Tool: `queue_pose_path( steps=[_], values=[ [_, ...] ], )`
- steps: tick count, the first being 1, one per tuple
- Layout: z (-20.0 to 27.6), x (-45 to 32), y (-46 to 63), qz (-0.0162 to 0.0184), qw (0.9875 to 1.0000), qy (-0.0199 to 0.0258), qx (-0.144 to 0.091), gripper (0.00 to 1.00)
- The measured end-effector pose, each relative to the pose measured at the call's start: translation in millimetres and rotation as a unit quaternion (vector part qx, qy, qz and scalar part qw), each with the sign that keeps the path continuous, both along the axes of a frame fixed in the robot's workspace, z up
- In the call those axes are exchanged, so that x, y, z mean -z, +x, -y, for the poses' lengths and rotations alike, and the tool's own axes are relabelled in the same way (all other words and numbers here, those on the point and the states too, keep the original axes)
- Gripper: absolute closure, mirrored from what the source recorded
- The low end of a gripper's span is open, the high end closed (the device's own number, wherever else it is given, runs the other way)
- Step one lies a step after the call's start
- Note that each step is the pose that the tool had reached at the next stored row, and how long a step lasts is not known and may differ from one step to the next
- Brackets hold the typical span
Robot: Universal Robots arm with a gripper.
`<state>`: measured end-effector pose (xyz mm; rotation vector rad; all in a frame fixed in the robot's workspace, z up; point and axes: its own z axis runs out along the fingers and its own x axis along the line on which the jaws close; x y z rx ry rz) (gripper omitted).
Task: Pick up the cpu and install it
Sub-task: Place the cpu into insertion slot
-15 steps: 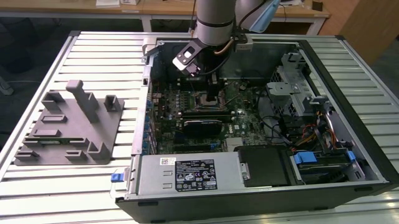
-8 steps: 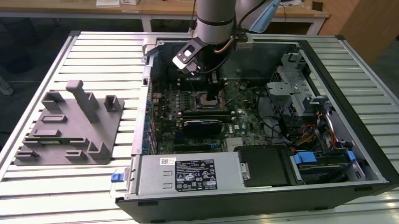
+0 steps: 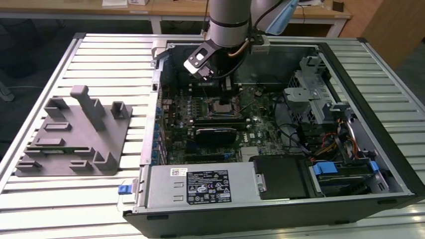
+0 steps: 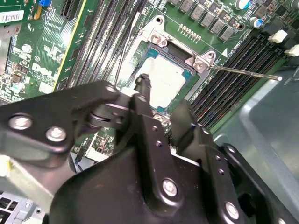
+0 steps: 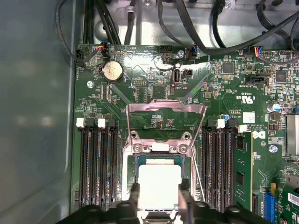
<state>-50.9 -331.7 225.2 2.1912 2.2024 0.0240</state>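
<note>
one cpu (image 5: 160, 185), one case (image 3: 279, 211) — one tray (image 3: 66, 139)

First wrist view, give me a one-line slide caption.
The hand over the cpu at the open socket on the motherboard, load plate raised.

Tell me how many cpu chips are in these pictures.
1. The cpu lies in the open socket of the green board, right at the gripper. Another could be hidden under the arm.
</note>
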Motion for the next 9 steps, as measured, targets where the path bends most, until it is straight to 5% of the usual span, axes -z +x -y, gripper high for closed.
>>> queue_pose_path(
  steps=[9],
  values=[
    [0.0, 0.0, 0.0, 0.0000, 1.0000, 0.0000, 0.000, 0.89]
  ],
)
